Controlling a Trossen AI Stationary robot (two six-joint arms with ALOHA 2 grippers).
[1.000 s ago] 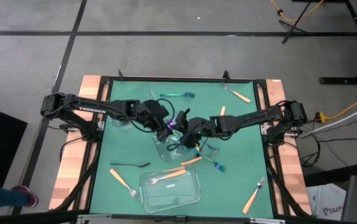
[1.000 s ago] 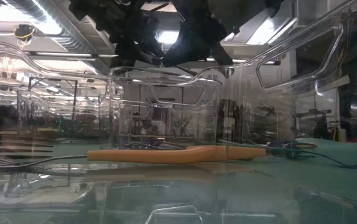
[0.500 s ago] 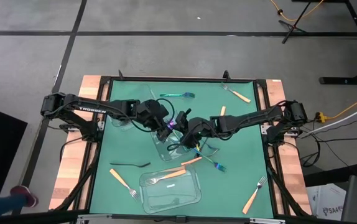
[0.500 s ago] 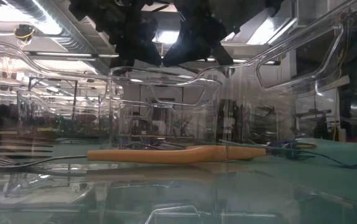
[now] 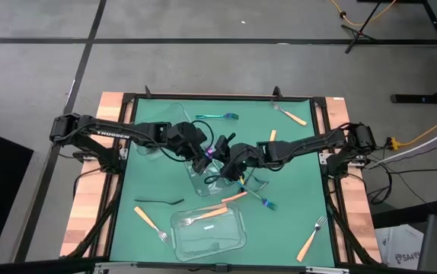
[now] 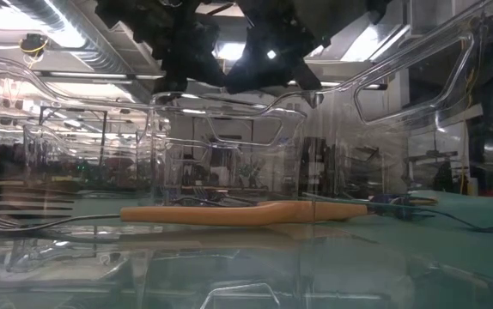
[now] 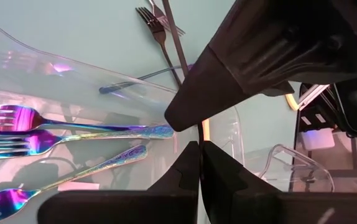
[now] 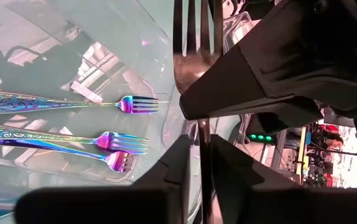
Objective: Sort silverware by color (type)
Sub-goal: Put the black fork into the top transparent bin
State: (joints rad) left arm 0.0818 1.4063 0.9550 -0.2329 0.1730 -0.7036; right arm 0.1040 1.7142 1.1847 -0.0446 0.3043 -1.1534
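The counter (image 5: 150, 175) wears a smooth matt green mat; bare pale wood planks (image 5: 85, 190) show along its left and right edges, inside a dark metal frame. The containers (image 5: 209, 233) are clear glossy plastic that catches highlights. The forks (image 7: 73, 134) inside one have polished iridescent metal, mirror-bright with embossed handles. Forks (image 5: 307, 245) near the counter's corners pair shiny silver metal with matt orange handles. A black fork (image 5: 160, 202) looks dull. The fingers (image 7: 185, 180) are matt black plastic

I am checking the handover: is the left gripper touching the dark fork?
Touching. The right wrist view shows the neck of the dark fork pinched at the shut tip of the left gripper.
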